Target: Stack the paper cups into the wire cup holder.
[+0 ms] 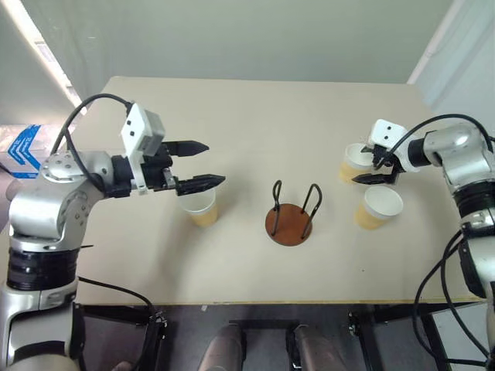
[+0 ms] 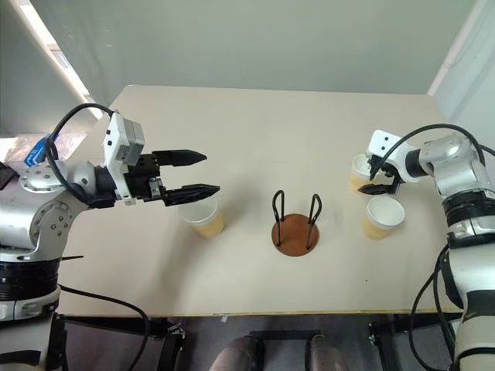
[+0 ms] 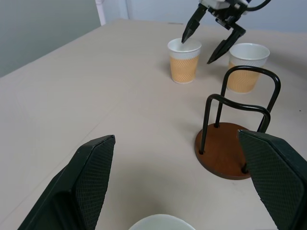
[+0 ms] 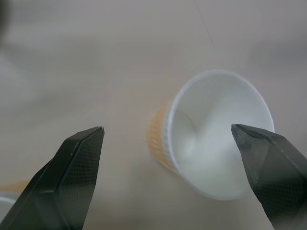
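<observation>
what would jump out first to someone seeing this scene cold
Probably the wire holder, empty at the middle of the tan table, its two black loops standing up from a round brown base. Next, the two open end effectors: the left end effector hovers above one cup, while the right end effector reaches over the far cup of a pair, with the near cup beside it.

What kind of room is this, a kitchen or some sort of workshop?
Probably a robot test room, not a kitchen: a bare beige table holds just three paper cups and a wire cup holder, with plain walls and cables hanging beneath.
</observation>
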